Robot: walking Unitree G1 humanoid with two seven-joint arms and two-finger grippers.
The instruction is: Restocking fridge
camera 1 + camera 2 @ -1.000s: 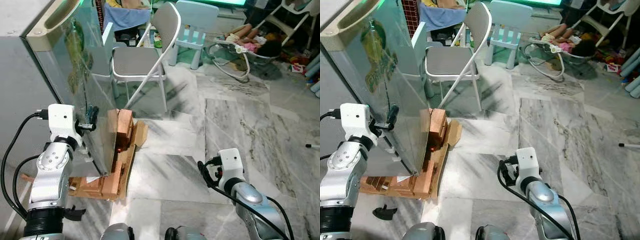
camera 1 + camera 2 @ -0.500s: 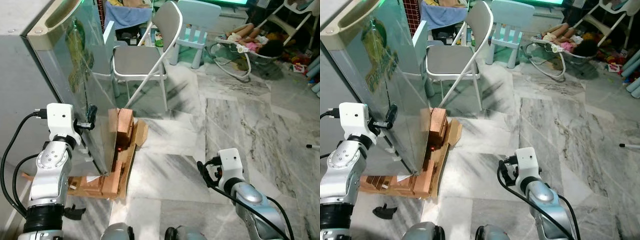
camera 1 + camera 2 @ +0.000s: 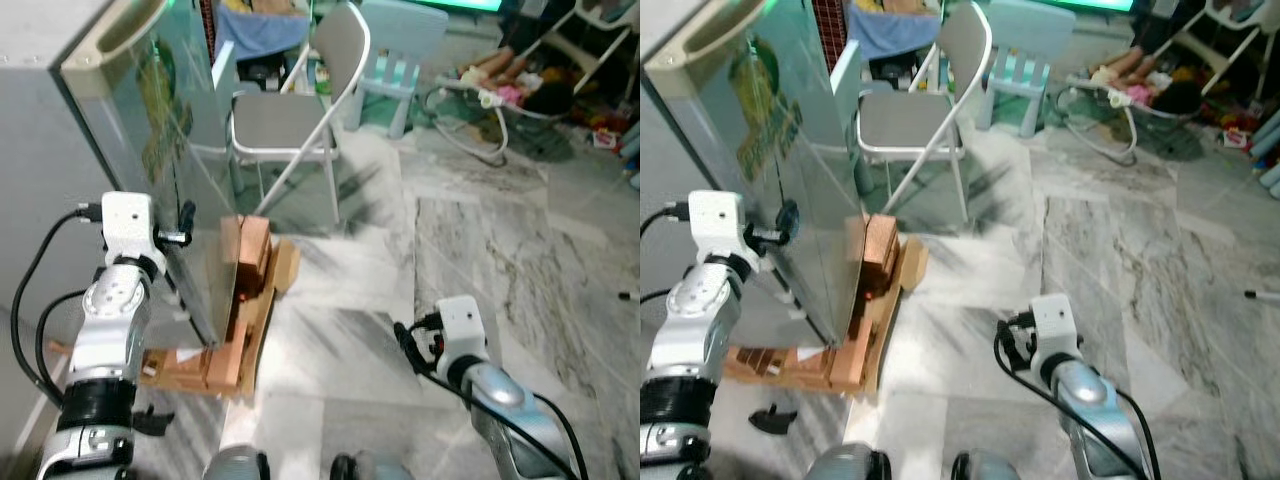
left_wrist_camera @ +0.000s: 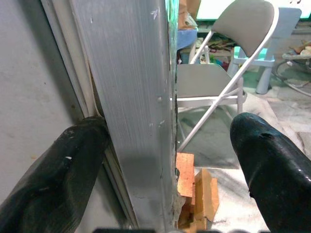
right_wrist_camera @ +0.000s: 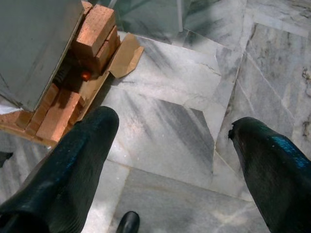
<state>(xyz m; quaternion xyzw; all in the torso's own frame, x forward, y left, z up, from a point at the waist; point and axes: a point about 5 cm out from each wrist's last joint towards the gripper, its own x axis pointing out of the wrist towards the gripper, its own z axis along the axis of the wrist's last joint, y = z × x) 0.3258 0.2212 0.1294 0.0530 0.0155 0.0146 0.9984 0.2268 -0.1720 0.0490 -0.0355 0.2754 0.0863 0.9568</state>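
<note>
Restocking looks barely begun: the left gripper (image 4: 165,160) stands with its two black fingers spread wide on either side of the free edge of the fridge door (image 3: 165,150), one finger in the gap by the grey cabinet and one on the outer face, clamping nothing. The fridge (image 3: 50,130) stands on bricks (image 3: 250,250) just in front of a folding chair (image 3: 300,110), its shelves hidden. The right gripper (image 5: 170,160) hangs wide and empty over the marble floor (image 3: 480,260), so opening the door, fetching items and loading them all seem left to do.
</note>
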